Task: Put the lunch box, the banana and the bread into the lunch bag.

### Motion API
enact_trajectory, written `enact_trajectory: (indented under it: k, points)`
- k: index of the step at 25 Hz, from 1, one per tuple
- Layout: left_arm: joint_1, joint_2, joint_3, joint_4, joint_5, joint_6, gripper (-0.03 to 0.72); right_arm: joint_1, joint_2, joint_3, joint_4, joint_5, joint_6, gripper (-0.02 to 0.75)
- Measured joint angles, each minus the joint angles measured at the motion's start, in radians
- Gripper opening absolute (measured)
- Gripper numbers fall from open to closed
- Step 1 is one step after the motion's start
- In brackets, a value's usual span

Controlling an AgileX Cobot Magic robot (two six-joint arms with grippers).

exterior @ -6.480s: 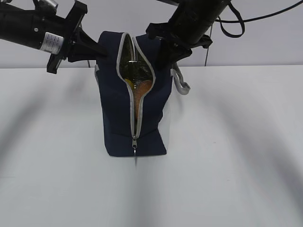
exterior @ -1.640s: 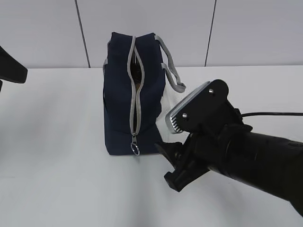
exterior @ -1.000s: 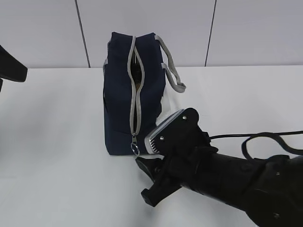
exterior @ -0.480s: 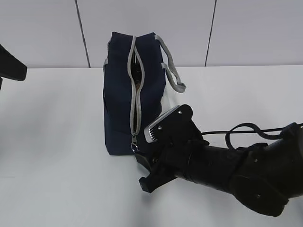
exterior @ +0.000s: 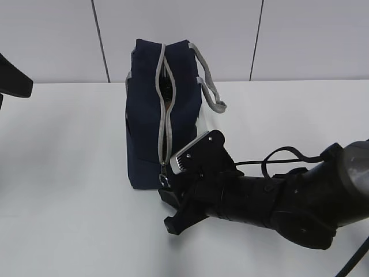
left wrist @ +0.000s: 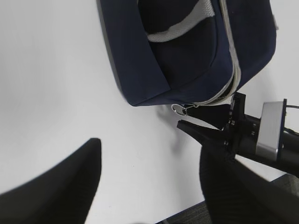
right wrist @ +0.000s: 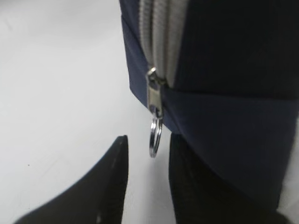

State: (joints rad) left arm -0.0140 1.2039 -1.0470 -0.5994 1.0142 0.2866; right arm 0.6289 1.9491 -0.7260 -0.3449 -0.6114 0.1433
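Tall navy-blue fabric lunch bag (exterior: 151, 115) with grey zipper stands upright on white table (exterior: 69, 173), zipper side toward camera. Small metal ring pull (right wrist: 155, 135) hangs at bag's bottom edge. Right pincer (right wrist: 145, 179) at 6 o'clock of ring, fingers apart, ring just above gap, not gripped. Left pincer (left wrist: 147, 179) spread wide, empty, well apart from bag, at 6 o'clock in its wrist view.

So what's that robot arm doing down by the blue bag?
The right gripper is low at the front of the lunch bag, with one finger on each side of the little ring pull on the zipper. It is not pinching the ring yet. The zipper is undone most of the way up. The left gripper waits off to the side, open and holding nothing.
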Motion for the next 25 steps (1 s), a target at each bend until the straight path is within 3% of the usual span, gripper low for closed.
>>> enact_trajectory:
  k: [7,12,25]
  points:
    - [0.000,0.000,0.000,0.001,-0.007,0.000,0.456,0.000,0.040,-0.036,-0.002,-0.013,0.004,0.157]
    - [0.000,0.000,0.000,0.001,-0.010,0.000,0.456,0.000,0.040,-0.038,-0.002,-0.015,0.004,-0.003]
    - [0.000,0.000,0.000,0.001,-0.013,0.004,0.456,0.000,0.021,-0.004,-0.041,-0.024,0.005,-0.016]
